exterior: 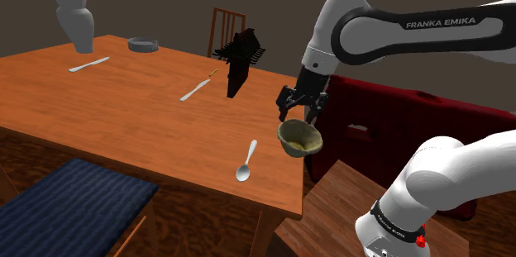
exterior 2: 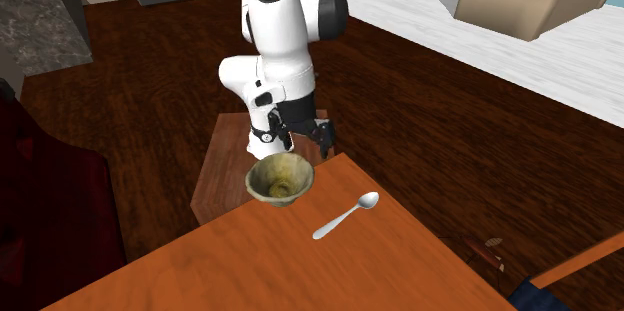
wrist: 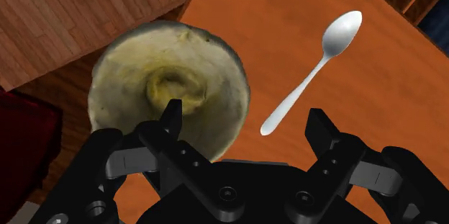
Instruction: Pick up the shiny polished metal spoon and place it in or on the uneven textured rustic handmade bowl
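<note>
My pincer [exterior: 299, 115] hangs released above the near corner of a brown wooden table [exterior: 124, 111], its two black fingers [wrist: 171, 118] standing wide apart with nothing between them. Directly beneath sits the rough, yellow-green bowl [exterior: 299, 138], lumpy inside and uneven at the rim, at the very corner of the tabletop closest to my stand [exterior: 331, 206]. The silvery spoon [exterior: 246, 161] lies flat on the wood just beside the bowl and apart from it, towards the shoulder view's left, untouched. From the wrist camera, one finger shows over the bowl [wrist: 169, 78] and the other over bare table, while the spoon [wrist: 309, 78] slants away from the gap between them, handle end nearest my pincer [wrist: 245, 114]. The second exterior view looks at me across the table [exterior 2: 300, 274]: bowl [exterior 2: 280, 179] at the corner, spoon [exterior 2: 345, 217] on its right, my pincer [exterior 2: 298, 144] just above the bowl. Farther along the table lie a knife [exterior: 196, 90], another pale utensil [exterior: 88, 64], a grey dish [exterior: 143, 45], a white vase [exterior: 74, 20] and a black object [exterior: 240, 61] I cannot name. A red sofa [exterior: 397, 115] stands beyond the table's corner.
</note>
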Controlling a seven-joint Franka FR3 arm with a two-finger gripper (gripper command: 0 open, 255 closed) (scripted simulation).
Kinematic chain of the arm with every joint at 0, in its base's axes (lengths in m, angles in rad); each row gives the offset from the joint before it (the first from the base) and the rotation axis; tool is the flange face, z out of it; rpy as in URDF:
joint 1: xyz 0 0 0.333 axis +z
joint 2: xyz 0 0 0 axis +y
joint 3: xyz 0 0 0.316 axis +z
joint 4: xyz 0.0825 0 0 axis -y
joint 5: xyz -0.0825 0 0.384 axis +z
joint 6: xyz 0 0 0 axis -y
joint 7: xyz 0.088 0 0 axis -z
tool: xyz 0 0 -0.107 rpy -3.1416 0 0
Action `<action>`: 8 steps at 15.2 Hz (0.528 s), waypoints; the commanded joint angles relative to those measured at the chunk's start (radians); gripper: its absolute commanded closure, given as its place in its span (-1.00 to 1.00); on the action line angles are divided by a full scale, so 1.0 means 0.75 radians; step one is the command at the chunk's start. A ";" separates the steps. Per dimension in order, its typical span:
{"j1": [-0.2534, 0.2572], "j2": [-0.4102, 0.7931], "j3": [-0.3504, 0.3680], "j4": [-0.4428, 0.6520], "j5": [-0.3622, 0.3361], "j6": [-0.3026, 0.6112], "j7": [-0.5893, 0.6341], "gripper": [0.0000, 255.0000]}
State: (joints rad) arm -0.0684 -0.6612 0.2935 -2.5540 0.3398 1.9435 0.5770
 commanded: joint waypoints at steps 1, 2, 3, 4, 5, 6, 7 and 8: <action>-0.012 0.064 0.065 -0.010 0.050 0.090 0.128 -1.00; -0.020 0.105 0.096 -0.011 0.071 0.138 0.185 -1.00; -0.030 0.148 0.127 -0.009 0.089 0.186 0.243 -1.00; -0.040 0.193 0.158 -0.005 0.105 0.235 0.301 -1.00; -0.051 0.241 0.189 0.001 0.119 0.285 0.359 -1.00; -0.064 0.291 0.219 0.010 0.129 0.334 0.418 -1.00; -0.077 0.343 0.249 0.020 0.136 0.384 0.477 -1.00; -0.091 0.397 0.278 0.032 0.139 0.434 0.538 -1.00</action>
State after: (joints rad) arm -0.1208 -0.4207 0.4779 -2.5462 0.4439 2.2195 0.9319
